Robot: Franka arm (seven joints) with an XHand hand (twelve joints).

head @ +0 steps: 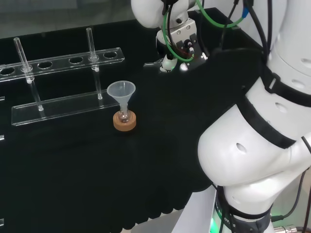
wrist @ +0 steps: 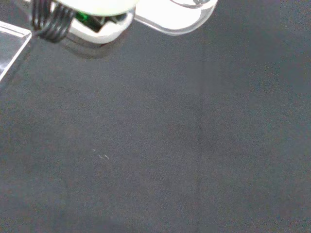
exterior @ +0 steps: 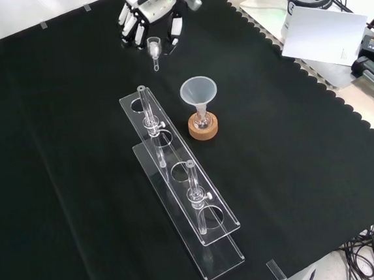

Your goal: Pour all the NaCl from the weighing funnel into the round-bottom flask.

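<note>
A small round-bottom flask (exterior: 202, 120) sits upright in a cork ring (exterior: 203, 131) near the middle of the cloth, with a translucent plastic funnel (exterior: 198, 90) standing in its neck. The head view shows the same flask (head: 124, 116), ring (head: 125, 124) and funnel (head: 121, 91). My hand (exterior: 154, 8) hangs at the far end of the cloth, fingers curled down and pinching a small clear weighing funnel (exterior: 155, 49), its stem pointing towards the flask. In the head view the hand (head: 179, 41) is up and right of the flask, with the weighing funnel (head: 152, 63) sticking out to its left. What the weighing funnel holds cannot be made out.
A long clear acrylic tube rack (exterior: 179, 180) with two glass tubes lies beside the flask, left of it in the front view, and behind it in the head view as the rack (head: 63, 61). The cloth's scalloped edge (exterior: 313, 80) runs down the right of the front view.
</note>
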